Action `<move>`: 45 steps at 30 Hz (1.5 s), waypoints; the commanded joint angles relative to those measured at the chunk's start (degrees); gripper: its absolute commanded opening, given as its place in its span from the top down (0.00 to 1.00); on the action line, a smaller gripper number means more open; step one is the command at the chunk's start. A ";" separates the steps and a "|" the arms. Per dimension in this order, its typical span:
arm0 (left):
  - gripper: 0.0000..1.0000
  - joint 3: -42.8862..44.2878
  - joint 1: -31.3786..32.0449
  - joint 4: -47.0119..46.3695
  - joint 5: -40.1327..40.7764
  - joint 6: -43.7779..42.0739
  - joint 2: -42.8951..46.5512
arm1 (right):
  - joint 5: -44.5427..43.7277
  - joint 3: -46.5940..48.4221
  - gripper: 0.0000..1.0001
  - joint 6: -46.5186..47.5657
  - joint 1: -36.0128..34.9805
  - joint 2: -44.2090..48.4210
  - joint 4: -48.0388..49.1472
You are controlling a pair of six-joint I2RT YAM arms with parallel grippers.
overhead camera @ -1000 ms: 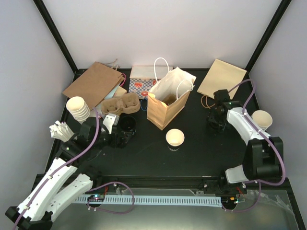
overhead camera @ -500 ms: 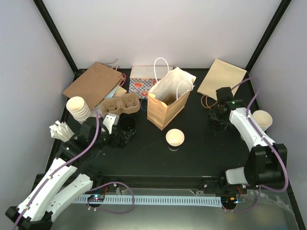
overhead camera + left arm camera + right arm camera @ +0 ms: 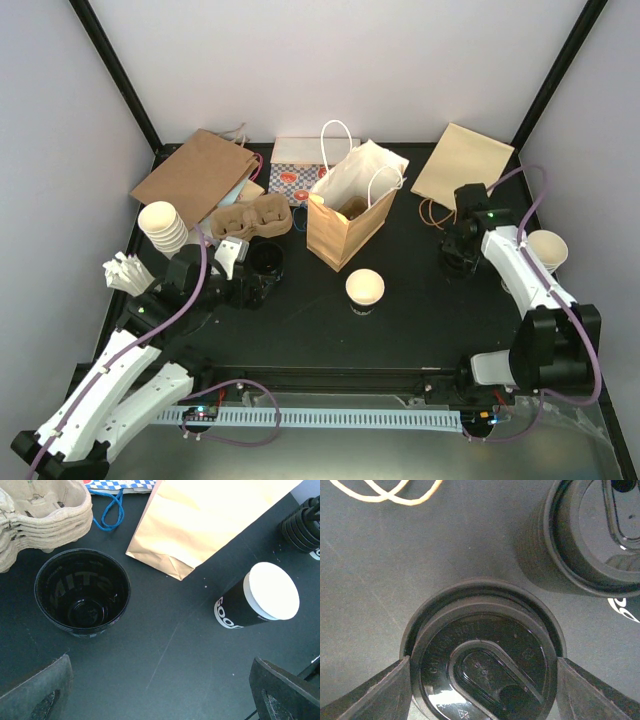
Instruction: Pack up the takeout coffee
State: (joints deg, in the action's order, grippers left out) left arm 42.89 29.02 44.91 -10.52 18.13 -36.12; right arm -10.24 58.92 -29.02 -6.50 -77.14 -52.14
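A black takeout coffee cup (image 3: 267, 258), dark inside, stands upright by the cardboard tray (image 3: 250, 218); it also shows in the left wrist view (image 3: 82, 592). My left gripper (image 3: 252, 286) is open and empty just near of it (image 3: 160, 700). A black cup with a white inside (image 3: 365, 288) stands mid-table (image 3: 260, 602). My right gripper (image 3: 461, 260) hangs over a stack of black lids, and its fingers touch both sides of the top black lid (image 3: 482, 675). A second lid stack (image 3: 590, 540) stands beside it.
An open brown paper bag (image 3: 345, 215) stands at the centre. Stacked white paper cups (image 3: 163, 226) stand at the left and a single white cup (image 3: 546, 248) at the right. Flat bags (image 3: 195, 175) (image 3: 462, 160) and a patterned box (image 3: 298, 170) lie at the back.
My right gripper has risen a little. The left arm and the cups have not moved.
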 commanded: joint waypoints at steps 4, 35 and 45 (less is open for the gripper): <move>0.01 0.32 0.69 -1.41 -0.11 -0.30 -0.49 | 1.51 -2.03 0.28 0.28 1.35 -1.26 2.00; 0.01 0.69 1.47 -0.83 0.33 -0.20 -1.59 | 1.82 -1.19 0.32 0.87 0.19 0.10 -0.11; 0.01 0.61 1.47 -0.87 0.37 -0.16 -1.39 | 6.38 -0.22 0.34 2.34 -1.57 4.77 -2.50</move>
State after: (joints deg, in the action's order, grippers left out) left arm 42.89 30.13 44.95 -10.50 18.15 -37.60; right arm -6.90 56.53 -28.16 -6.57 -76.58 -52.73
